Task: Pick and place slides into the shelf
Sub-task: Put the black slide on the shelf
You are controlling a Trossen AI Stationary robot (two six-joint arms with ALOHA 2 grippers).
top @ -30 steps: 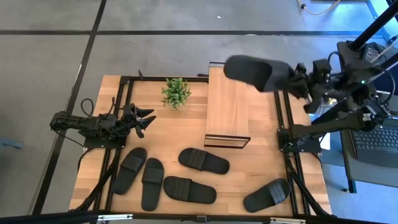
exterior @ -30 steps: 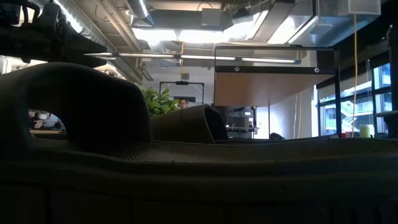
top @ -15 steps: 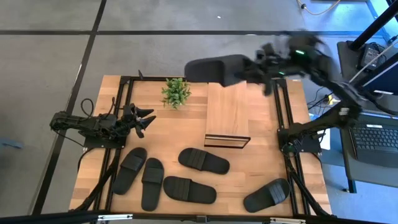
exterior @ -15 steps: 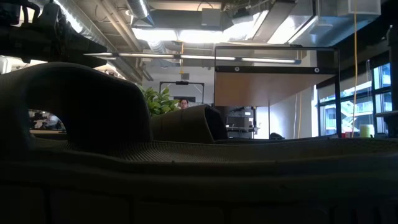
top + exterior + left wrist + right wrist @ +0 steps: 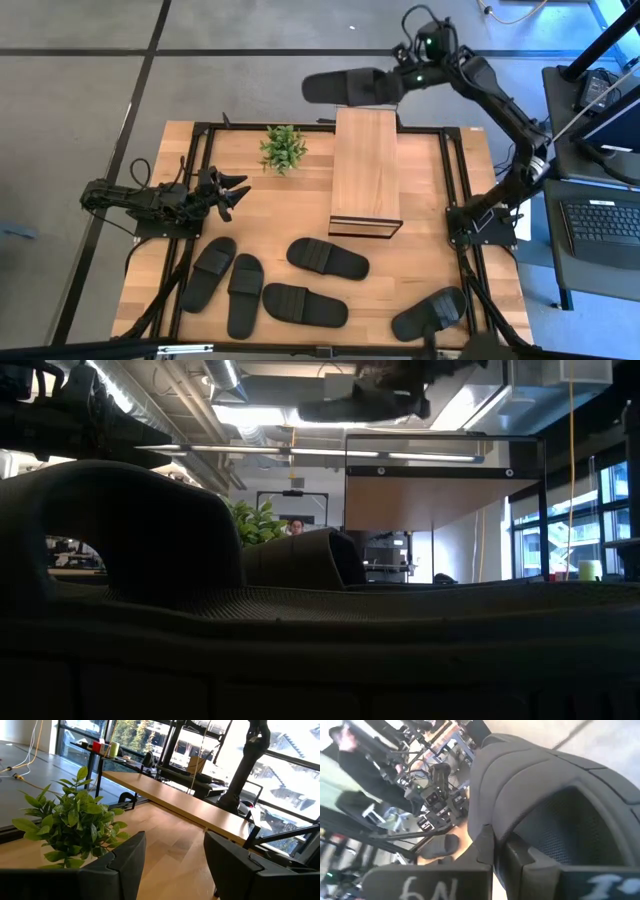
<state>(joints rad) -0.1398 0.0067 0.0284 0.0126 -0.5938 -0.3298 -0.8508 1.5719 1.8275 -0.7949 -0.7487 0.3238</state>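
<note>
My right gripper (image 5: 400, 80) is shut on a black slide (image 5: 350, 87) and holds it high in the air, just past the far end of the shelf (image 5: 365, 170). In the low view this slide (image 5: 365, 400) hangs above the shelf (image 5: 440, 500). Close up in the right wrist view, the held slide (image 5: 545, 795) fills the right half of the picture. Several more black slides lie on the near half of the table, among them one (image 5: 327, 258) just in front of the shelf and one (image 5: 430, 313) at the near right. My left gripper (image 5: 235, 190) rests open at the table's left side.
A small potted plant (image 5: 283, 148) stands left of the shelf, in front of the left gripper (image 5: 172, 860). A slide (image 5: 150, 560) lies right before the low camera and blocks much of its view. A laptop (image 5: 600, 225) sits off the table's right edge.
The right arm has swung the held slide from above the shelf's far right corner leftward and away, out past the shelf's far end. The left arm has not moved.
</note>
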